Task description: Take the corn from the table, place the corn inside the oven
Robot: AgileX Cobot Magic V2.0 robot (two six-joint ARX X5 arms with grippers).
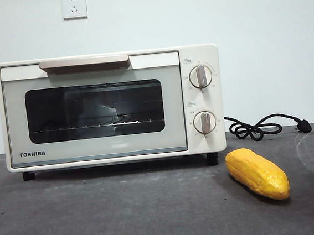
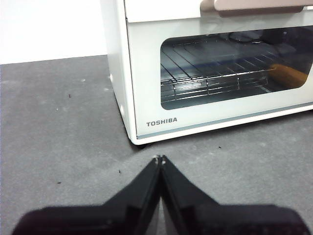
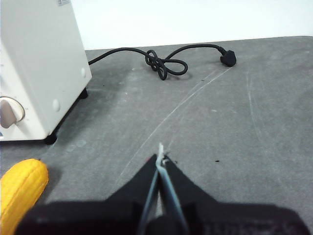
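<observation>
The oven (image 1: 111, 107) stands on the dark grey table (image 1: 128, 220) with its glass door shut, the beige handle (image 1: 84, 62) across the top and two round knobs (image 1: 200, 76) on its right panel. The corn (image 1: 257, 173) lies on the table just in front of the oven's right front foot, pointing slantwise toward the near edge, with nothing around or over it. Behind it a black cord (image 1: 261, 127) trails from the oven in a loose knot to a plug lying flat. Two wall sockets (image 1: 74, 5) sit high on the white wall. From the front no arm shows at all. The left wrist view shows the left gripper (image 2: 160, 159) low before the oven's left corner, jaws pressed together and empty, and the wire rack (image 2: 215, 73) inside. The right wrist view shows the right gripper (image 3: 160, 159) likewise closed on nothing, near the corn, with pale curved scuffs across the table.
</observation>
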